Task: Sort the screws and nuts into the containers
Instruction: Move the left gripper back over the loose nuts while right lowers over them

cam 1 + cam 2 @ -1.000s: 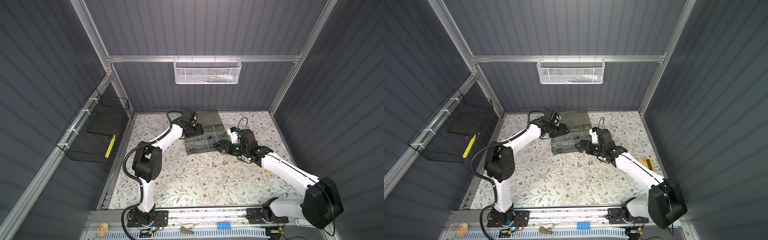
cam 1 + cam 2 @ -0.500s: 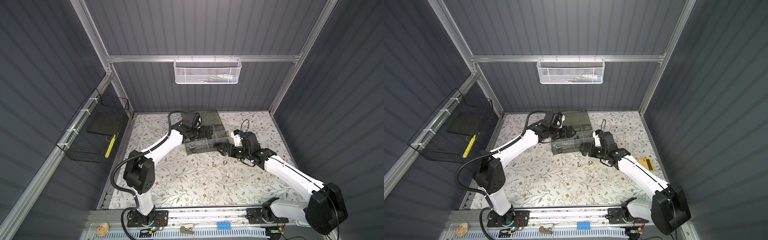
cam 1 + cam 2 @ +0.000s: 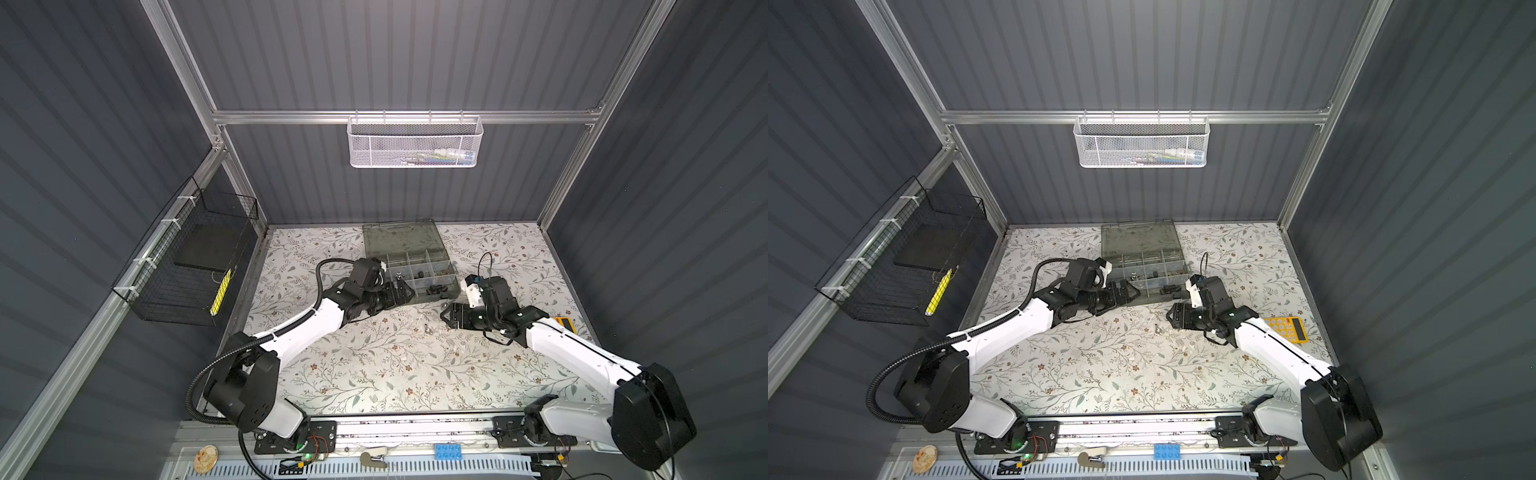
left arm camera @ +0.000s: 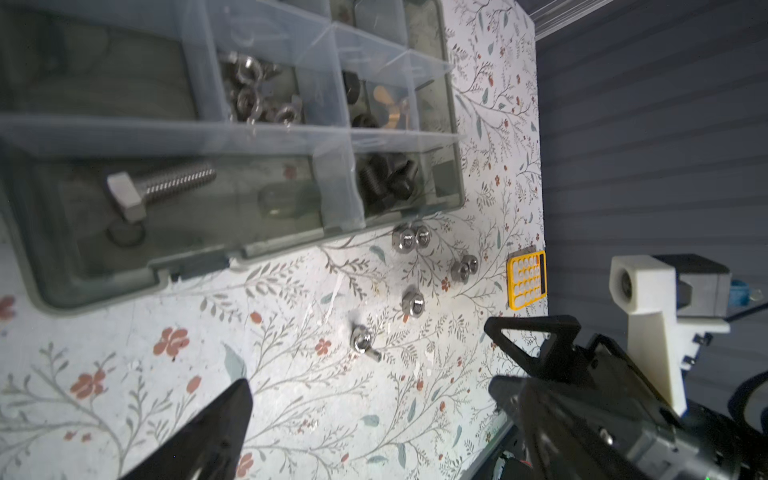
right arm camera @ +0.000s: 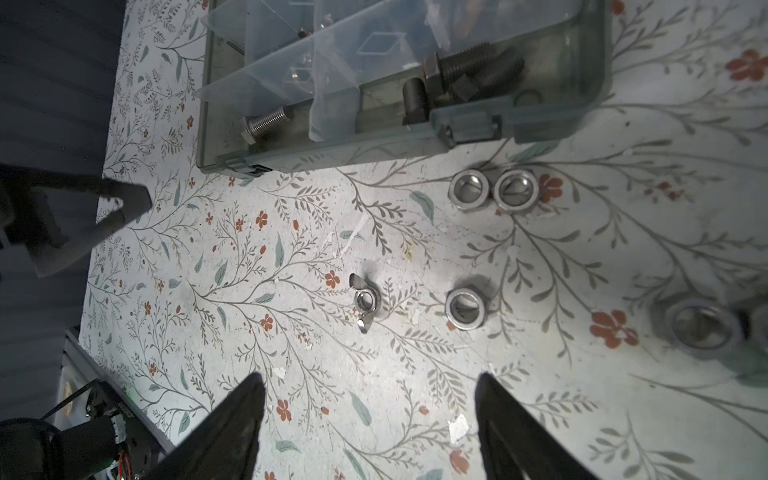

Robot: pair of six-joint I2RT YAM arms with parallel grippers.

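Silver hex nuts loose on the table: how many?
5. One pair beside the organiser case, a single nut near the wing nut, another pair towards the calculator. Others may be hidden.

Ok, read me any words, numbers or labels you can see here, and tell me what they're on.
Nothing can be read in any view.
On the yellow calculator: key markings too small to read.
On the yellow strip in the black wire basket: dark markings, too small.
In the white mesh basket: contents too blurred to read.

Nothing is readable; key markings on the calculator are too small.
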